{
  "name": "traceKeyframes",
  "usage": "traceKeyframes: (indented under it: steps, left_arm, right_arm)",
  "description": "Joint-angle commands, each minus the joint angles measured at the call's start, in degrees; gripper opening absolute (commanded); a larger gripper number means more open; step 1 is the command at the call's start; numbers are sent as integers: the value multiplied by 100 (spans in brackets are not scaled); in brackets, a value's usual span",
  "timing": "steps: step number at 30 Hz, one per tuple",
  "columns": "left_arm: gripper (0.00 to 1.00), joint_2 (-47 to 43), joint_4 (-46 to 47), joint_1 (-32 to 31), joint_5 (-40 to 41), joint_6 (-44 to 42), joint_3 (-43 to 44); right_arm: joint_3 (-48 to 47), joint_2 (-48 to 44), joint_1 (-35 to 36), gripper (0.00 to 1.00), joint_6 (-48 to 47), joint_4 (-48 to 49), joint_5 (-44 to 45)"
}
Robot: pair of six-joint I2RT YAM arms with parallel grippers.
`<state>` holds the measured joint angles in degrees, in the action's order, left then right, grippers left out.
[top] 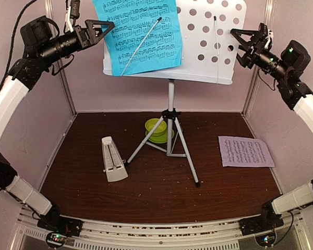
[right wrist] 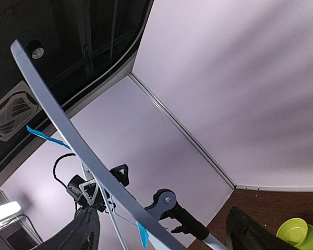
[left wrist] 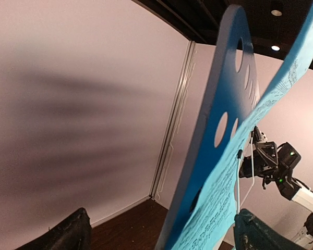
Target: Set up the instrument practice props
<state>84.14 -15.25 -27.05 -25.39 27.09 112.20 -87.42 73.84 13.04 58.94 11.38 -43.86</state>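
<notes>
Left gripper (top: 105, 28) and right gripper (top: 237, 40) gape wide, empty, flanking music stand (top: 195, 73) at top; pink sheet (top: 246, 151) flat at right-centre, probably light, limp, slippery; pinch an edge.

The overhead view's top edge cuts off the upper part of the music stand (top: 198, 72) and its blue sheet (top: 141, 36). The tripod (top: 170, 115) hides part of the lime-green bowl (top: 154, 126). The notes on the pink sheet (top: 245, 152) are too small to read.
</notes>
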Motion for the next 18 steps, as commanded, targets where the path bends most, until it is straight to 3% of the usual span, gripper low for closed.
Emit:
traceKeyframes:
  steps: [1,11,18]
  left_arm:
    - [98,-84,-316,41,26,-361,165]
    - [97,-610,-537,44,636,-462,-556]
    - [98,-999,-115,39,759,-388,-1328]
  right_arm:
    - [32,-257,-65,84,-601,-760,236]
    - [-240,-811,-205,74,-1624,-2483,388]
    - [-533,-1059,-214,65,-1851,-3266,512]
